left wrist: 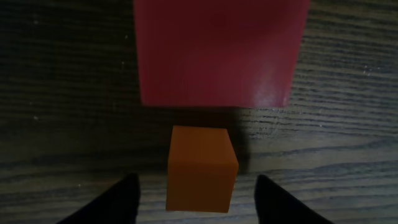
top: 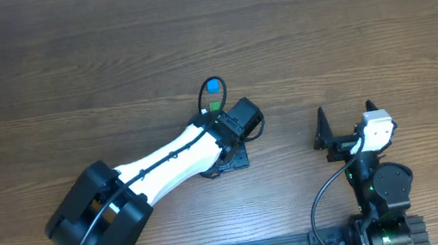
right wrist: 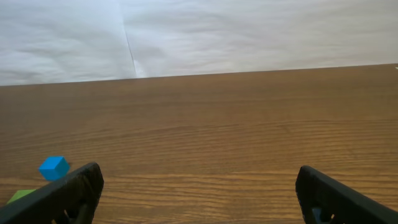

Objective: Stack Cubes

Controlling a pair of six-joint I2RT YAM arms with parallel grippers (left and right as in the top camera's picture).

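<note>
A small orange cube (left wrist: 200,169) lies on the wooden table just in front of a much larger red cube (left wrist: 217,50). My left gripper (left wrist: 196,190) is open and low over the table, with one dark finger on each side of the orange cube and not touching it. The left arm (top: 172,157) reaches to the table's middle and covers both cubes from above. Just beyond its wrist sit a blue cube (top: 213,86) and a green cube (top: 213,104). My right gripper (top: 345,123) rests open near its base and holds nothing. From there the blue cube (right wrist: 54,167) and the green cube (right wrist: 22,195) lie off to the left.
The wooden table (top: 63,67) stretches bare across the far half and the left side. A pale wall (right wrist: 249,31) stands behind the table's far edge.
</note>
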